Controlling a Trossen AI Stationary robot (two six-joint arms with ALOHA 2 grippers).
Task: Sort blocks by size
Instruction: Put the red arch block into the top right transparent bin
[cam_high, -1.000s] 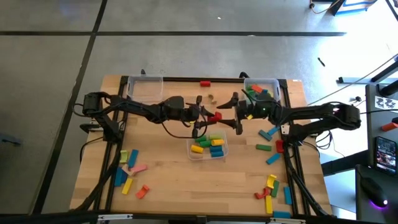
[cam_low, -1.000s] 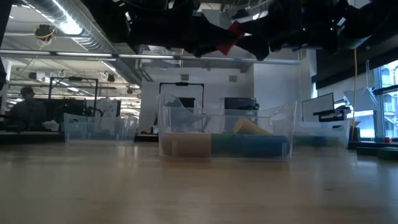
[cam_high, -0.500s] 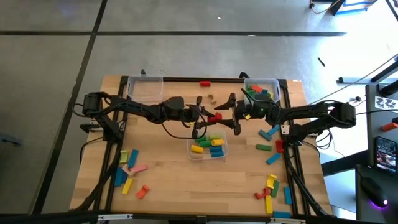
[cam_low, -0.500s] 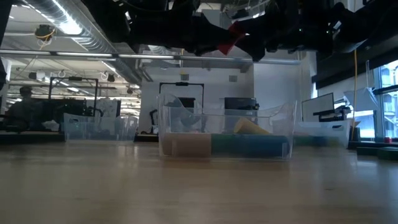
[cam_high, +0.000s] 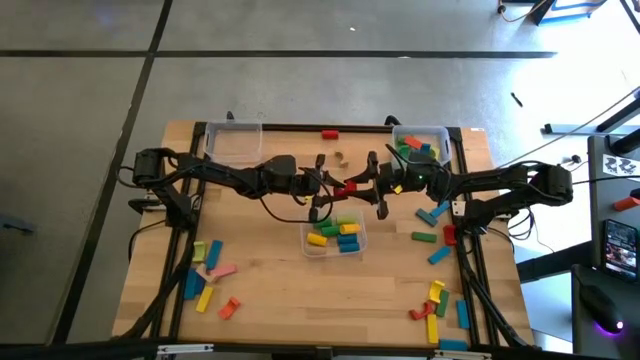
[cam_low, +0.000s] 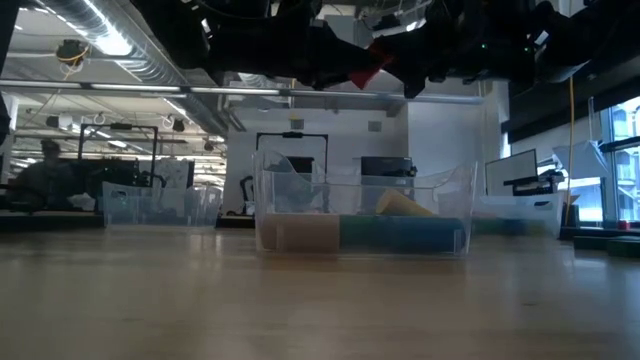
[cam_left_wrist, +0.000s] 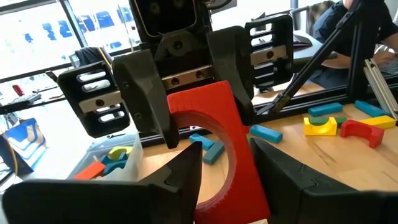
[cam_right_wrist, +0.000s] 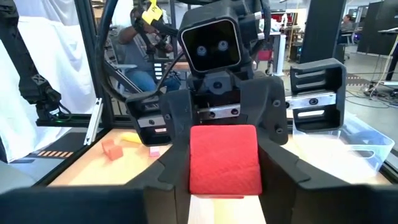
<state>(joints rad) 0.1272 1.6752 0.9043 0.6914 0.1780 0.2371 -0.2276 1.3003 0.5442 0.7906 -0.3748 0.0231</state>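
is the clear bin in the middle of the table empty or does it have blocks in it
Not empty. The clear bin in the high view holds several blocks: yellow, green and blue ones.

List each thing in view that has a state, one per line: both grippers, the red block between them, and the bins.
left gripper: shut on the red arch block, above the table.
right gripper: closed around the same block's other end.
red arch block: held in the air between both grippers.
centre bin: holds several blocks.
far right bin: holds blocks.
far left bin: empty.
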